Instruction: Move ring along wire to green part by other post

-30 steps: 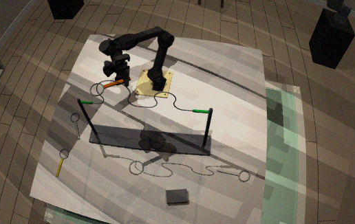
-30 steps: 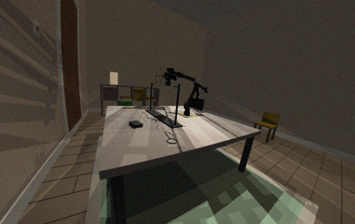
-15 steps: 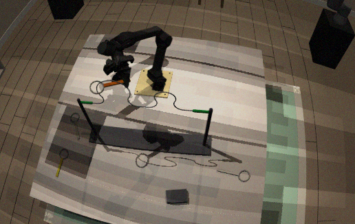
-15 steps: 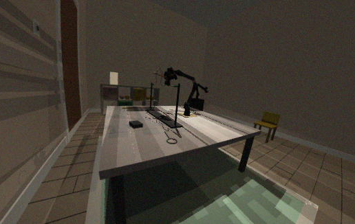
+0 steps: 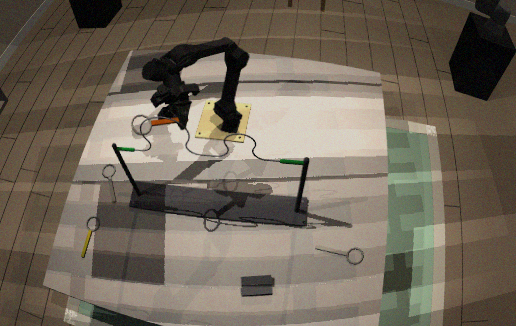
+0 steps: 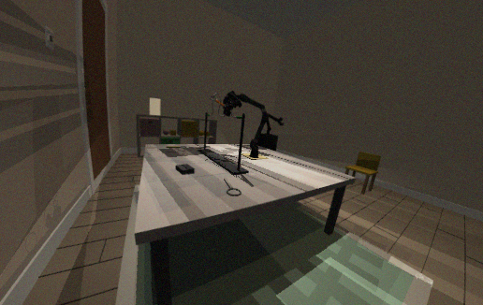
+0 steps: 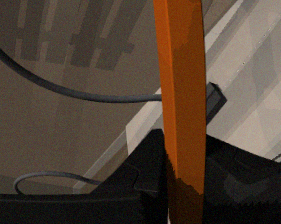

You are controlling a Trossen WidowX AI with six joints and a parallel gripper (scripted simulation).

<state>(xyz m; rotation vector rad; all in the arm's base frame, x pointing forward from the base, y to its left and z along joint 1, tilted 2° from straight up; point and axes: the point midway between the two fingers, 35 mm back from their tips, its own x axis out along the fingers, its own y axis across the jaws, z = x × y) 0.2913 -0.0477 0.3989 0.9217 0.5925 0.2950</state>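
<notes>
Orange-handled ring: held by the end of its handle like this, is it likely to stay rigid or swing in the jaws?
The orange handle looks like a straight, stiff bar, so it probably won't flex. The gripper clamps only its end, leaving the ring cantilevered far out; it may pivot slightly. Ring and handle look thin, probably light.

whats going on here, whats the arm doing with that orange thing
A single black robot arm is playing a wire-loop game on the table. Its gripper is shut on the orange handle of a ring, and the ring sits around the wavy grey wire strung between two black posts. The ring is near the left green section in the top view, so most of the wire lies ahead before the green section by the other post. Spare rings lie loose on the table.
</notes>
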